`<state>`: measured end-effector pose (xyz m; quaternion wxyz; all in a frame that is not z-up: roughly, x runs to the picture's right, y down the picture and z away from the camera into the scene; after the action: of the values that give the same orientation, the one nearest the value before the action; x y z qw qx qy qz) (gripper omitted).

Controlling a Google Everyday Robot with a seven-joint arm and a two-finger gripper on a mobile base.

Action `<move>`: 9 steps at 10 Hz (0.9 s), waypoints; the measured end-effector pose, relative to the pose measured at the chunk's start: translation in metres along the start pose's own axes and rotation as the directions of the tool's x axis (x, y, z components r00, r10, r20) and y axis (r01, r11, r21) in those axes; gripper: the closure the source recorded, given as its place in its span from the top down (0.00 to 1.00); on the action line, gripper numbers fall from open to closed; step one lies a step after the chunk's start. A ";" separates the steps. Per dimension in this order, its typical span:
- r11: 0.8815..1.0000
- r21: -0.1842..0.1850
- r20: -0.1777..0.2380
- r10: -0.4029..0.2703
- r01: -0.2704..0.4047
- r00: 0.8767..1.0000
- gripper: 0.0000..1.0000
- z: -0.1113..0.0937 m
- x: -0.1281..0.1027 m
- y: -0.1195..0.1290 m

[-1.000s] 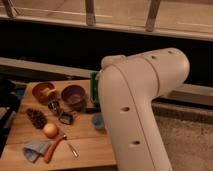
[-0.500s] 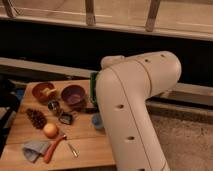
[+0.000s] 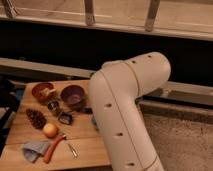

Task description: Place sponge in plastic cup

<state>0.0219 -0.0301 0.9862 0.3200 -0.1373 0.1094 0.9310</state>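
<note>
Just changed: the arm (image 3: 127, 105) has sunk. Its rounded elbow sits lower than a second ago, and its white shell spreads further over the right side of the table (image 3: 87, 147).
Versus the earlier frame: the plastic cup (image 3: 94, 120) showed then as a clear blue round at the arm's left edge. Now you get only a sliver of blue there, with the rest covered by the arm.
Unmoved: the brown bowl (image 3: 43, 92), purple bowl (image 3: 73, 95), metal cup (image 3: 53, 105), pine cone (image 3: 36, 118), orange fruit (image 3: 50, 130), cloth (image 3: 34, 150) and red-handled tool (image 3: 54, 146) lie where they did.
Gripper: out of sight behind the arm's shell. You cannot tell how wide it stands or whether it has hold of anything.
Sponge: you cannot pick it out anywhere on the visible wood. The grey-blue piece at the front left is the cloth, not the sponge. It is likely either behind the arm or carried.
Meaning for the task: the arm appears to be lowering over the cup's side of the table, which fits an approach to the cup. Nothing shows the sponge inside, so treat the placing as not yet confirmed.
</note>
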 end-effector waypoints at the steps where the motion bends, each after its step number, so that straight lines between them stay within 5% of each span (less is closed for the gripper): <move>1: 1.000 0.001 0.001 -0.001 0.001 1.000 0.65 0.007 -0.002 0.001; 5: 1.000 0.016 0.015 -0.007 0.007 1.000 0.64 0.022 -0.018 0.000; 9: 0.999 0.039 -0.016 -0.027 0.027 1.000 0.26 0.029 -0.019 -0.001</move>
<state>0.0313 -0.0313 1.0199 0.3344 -0.1395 0.1284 0.9232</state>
